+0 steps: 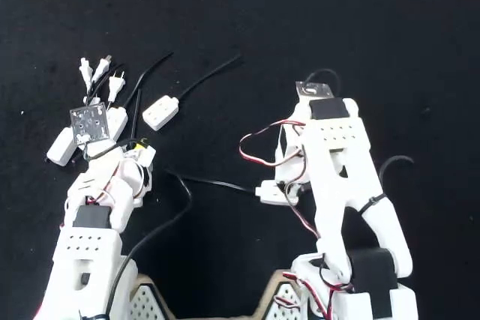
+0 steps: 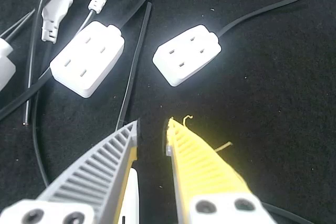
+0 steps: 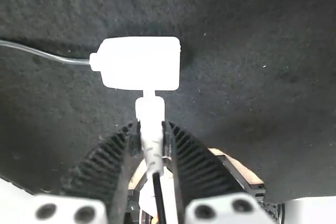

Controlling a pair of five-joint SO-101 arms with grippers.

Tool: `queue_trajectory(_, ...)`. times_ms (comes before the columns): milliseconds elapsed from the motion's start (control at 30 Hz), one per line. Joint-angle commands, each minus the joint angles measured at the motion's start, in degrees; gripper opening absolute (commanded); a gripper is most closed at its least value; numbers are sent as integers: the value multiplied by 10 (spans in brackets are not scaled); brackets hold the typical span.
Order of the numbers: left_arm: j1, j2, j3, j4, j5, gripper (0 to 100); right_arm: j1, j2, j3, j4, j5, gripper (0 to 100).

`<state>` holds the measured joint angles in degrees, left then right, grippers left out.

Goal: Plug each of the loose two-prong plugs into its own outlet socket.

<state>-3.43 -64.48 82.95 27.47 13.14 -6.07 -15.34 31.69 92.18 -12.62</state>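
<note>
Plug point(image 3: 149, 121) clamped in right jaws butts its socket point(image 3: 139, 69); left jaws, narrowly parted, hover over black mat point(image 2: 273, 77).

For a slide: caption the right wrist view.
Right gripper grips a white plug at a white outlet socket on black cloth.

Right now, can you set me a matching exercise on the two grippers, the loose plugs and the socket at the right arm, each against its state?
Things:
1. left gripper
2. right gripper
3. loose plugs
4. right socket

States:
A. met by the front of the held plug
B. open, holding nothing
C. lying free on the table
D. shut on a plug

Pairs: 1-B, 2-D, 3-C, 4-A
</note>
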Motion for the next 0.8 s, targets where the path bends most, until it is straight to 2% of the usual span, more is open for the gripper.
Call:
queue_trajectory(0, -6, -7, -4, -9, 2, 102, 13, 2, -26, -7, -8, 11)
queue_trajectory(333, -6, -7, -4, -9, 2, 102, 65, 2, -25, -15, -5, 11)
queue_trajectory(433, -6, -7, -4, -10, 2, 102, 56, 2, -25, -13, -5, 11)
queue_trajectory(600, -6, -7, -4, -10, 2, 102, -4, 16, -22, -15, -5, 11)
queue_trajectory(767, -7, -7, -4, -9, 2, 102, -5, 54, -29, -28, -4, 11)
